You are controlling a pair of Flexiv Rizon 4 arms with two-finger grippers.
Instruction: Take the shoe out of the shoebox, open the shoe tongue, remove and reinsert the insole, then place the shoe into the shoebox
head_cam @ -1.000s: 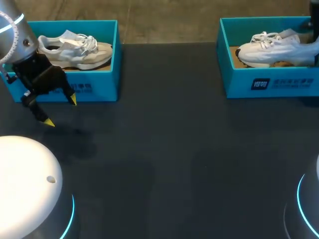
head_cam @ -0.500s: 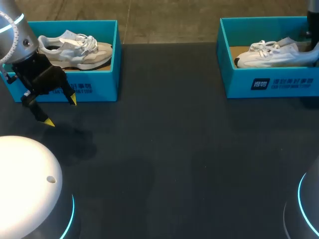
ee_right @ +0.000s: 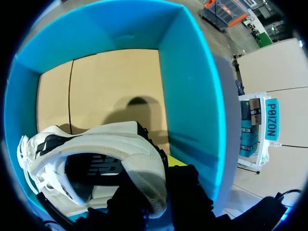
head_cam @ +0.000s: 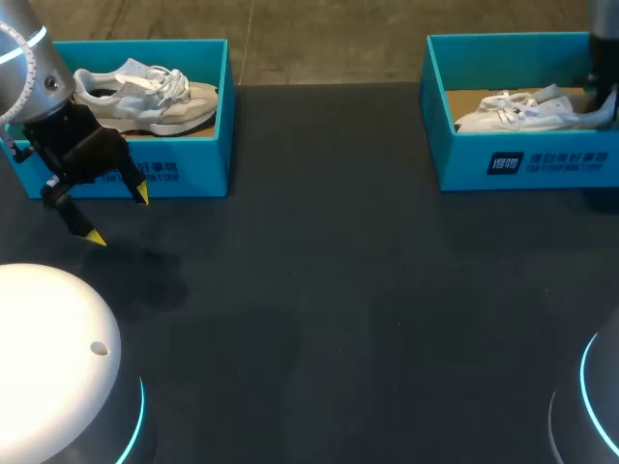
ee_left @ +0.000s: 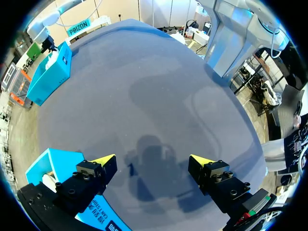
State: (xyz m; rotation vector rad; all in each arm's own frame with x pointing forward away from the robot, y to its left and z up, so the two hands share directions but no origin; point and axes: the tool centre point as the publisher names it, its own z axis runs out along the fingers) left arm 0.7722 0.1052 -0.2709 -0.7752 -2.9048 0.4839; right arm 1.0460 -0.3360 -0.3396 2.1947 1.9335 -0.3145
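A white shoe [head_cam: 522,112] lies low inside the teal shoebox [head_cam: 527,162] at the table's far right. My right arm enters at that box's right end. In the right wrist view my right gripper [ee_right: 154,169] is shut on the heel collar of the shoe [ee_right: 96,147], over the box's cardboard floor and beside its teal wall [ee_right: 187,82]. One yellow tip shows; the other is hidden behind the heel. My left gripper [head_cam: 118,215] hangs open and empty in front of the left shoebox [head_cam: 184,172]. Its tips [ee_left: 153,161] stand wide apart above bare table.
The left shoebox holds a second pale shoe [head_cam: 145,97]. Between the two boxes lies the dark tabletop [head_cam: 329,290]. The arms' white bases fill the near corners.
The right gripper has lowered the white shoe from above the box rim down into the right shoebox. The left arm has barely moved.
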